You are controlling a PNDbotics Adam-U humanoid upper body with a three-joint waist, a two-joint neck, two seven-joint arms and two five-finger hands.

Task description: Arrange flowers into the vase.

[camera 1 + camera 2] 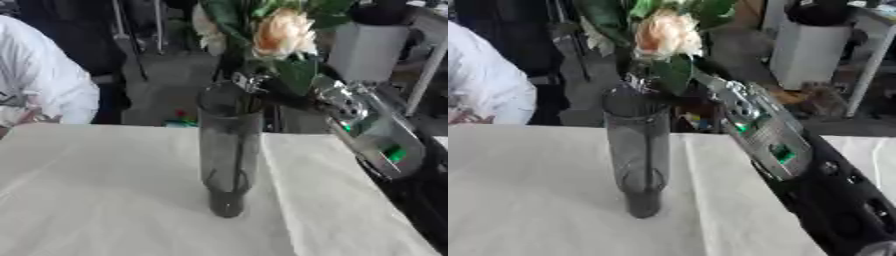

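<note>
cloth (pixel 105 200), pale and creased, covers the table across your whole view, and nothing else lies on its left part. left of centre in the right eye view, a little right of that in the left eye view, stands your vase (pixel 229 155): a tall, smoky glass tube, upright on the cloth, with a thick dark base. thin stems run down inside it, nearly to the bottom. above the rim you have the flowers (pixel 282 34), a cream and peach bloom with a paler one tucked behind it on the left, ringed by dark green leaves that hang just over the mouth of the vase.

right of the rim, your right hand (pixel 262 86) comes in from the right side on a silver and black forearm with green marks on it. it sits at the stems just above the vase mouth, touching them, and its silver fingers look closed round the stems, though leaves hide part of the grip. your left hand shows in neither view. right of the arm, the cloth runs on to the table's right edge.
</note>
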